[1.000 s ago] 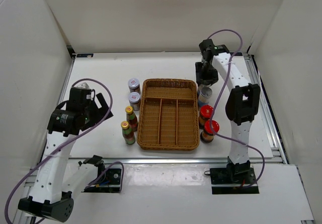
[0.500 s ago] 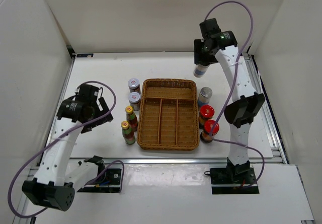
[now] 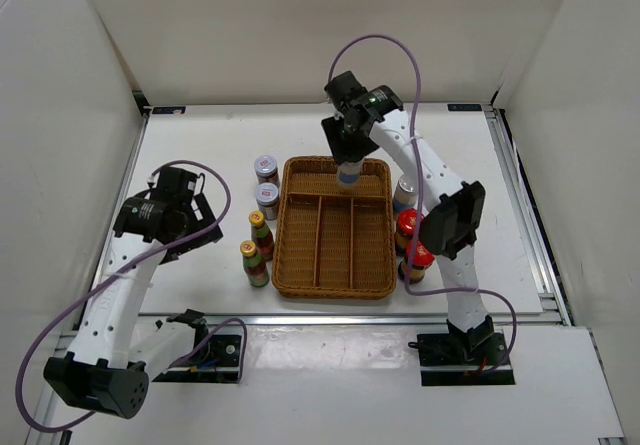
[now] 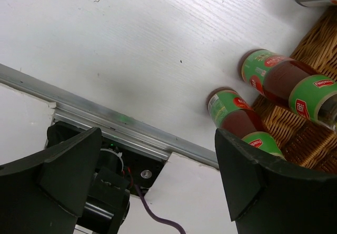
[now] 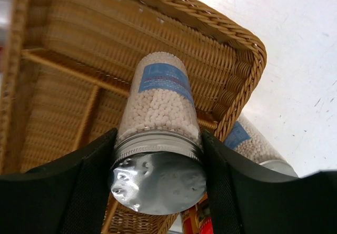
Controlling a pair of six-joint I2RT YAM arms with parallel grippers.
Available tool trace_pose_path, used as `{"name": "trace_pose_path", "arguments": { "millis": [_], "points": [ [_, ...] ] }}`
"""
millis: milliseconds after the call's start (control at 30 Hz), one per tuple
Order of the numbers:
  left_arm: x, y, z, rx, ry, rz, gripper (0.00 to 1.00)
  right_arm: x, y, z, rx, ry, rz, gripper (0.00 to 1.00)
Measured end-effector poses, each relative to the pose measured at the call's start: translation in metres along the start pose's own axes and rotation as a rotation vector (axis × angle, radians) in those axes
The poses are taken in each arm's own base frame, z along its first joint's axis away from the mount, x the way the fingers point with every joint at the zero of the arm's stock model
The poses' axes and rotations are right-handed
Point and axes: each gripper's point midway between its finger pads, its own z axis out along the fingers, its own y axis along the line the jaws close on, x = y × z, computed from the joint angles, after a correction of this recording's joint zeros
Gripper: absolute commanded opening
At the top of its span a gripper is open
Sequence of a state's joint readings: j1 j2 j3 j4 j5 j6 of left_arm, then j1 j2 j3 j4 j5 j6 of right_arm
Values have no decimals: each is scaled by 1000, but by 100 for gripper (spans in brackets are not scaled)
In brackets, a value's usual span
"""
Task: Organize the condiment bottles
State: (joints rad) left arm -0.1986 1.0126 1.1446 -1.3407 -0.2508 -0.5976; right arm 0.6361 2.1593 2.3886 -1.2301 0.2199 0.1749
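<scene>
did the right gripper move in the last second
Yes. The right gripper went left, from outside the right rim of the tray to above its far compartment, holding a silver-capped bottle.

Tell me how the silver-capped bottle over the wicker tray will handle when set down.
The silver-capped bottle looks rigid and packed with white granules, so probably hefty for its size. Tall and narrow, it may tip on the uneven weave of the wicker tray. Its round body would likely roll if laid flat.
</scene>
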Motion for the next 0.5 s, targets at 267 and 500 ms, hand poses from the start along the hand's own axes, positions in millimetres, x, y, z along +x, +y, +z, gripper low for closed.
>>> {"name": "trace_pose_path", "arguments": {
  "millis": [267, 500],
  "points": [
    [0, 2, -4, 11, -16, 5, 100, 18, -17, 51, 70, 110, 6, 56],
    [3, 3, -2, 7, -9, 4, 100, 20, -26, 55, 134, 110, 28, 100]
  ]
}}
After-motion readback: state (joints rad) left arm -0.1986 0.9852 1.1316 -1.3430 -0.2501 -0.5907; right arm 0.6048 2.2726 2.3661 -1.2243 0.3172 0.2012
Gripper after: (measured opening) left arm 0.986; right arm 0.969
